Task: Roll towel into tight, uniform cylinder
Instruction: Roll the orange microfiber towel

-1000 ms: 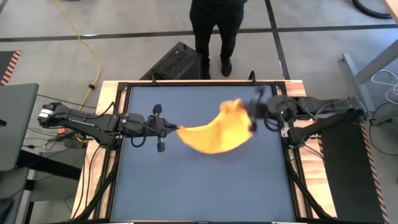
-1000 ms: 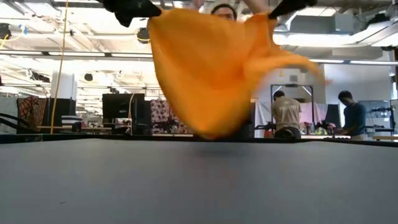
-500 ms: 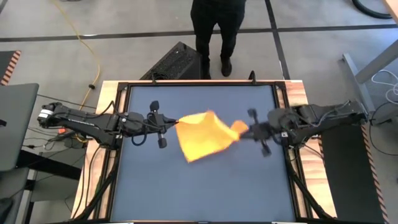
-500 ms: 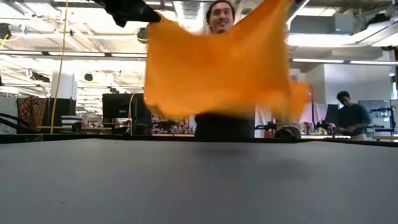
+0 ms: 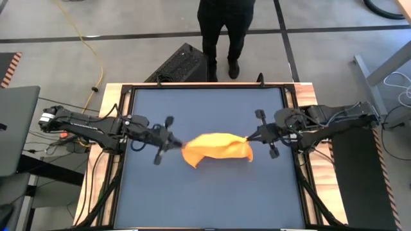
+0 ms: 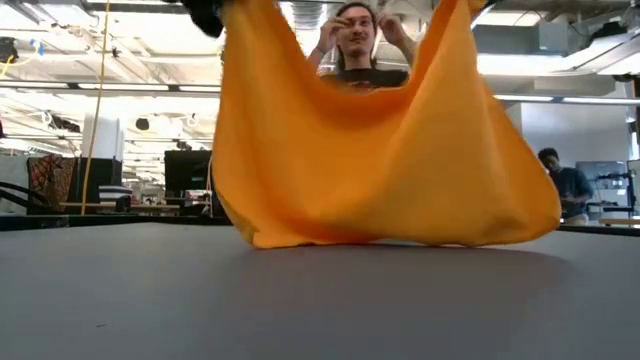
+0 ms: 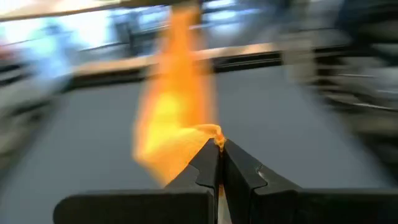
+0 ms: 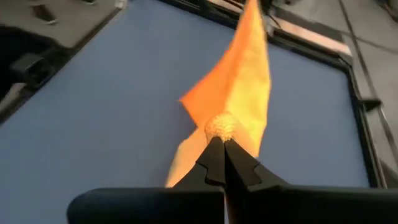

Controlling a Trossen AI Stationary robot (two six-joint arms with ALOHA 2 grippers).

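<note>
Now the towel (image 6: 385,165) has dropped: its lower edge has come down to the table (image 6: 320,300), where half a second ago it swung clear. Left gripper (image 5: 178,142) and right gripper (image 5: 248,136) each pinch a corner, holding it spread mid-table. Judged ready for laying flat; rolling not begun. Beyond, a person (image 6: 355,40) stands.

Plain yellow-orange towel (image 5: 217,147), dark table (image 5: 205,192)

Bright, even ceiling strip lights (image 6: 120,87) behind the counter (image 6: 320,300) leave only a faint shadow on it, while the left wrist view is heavily motion-blurred around the towel (image 7: 171,124).
</note>
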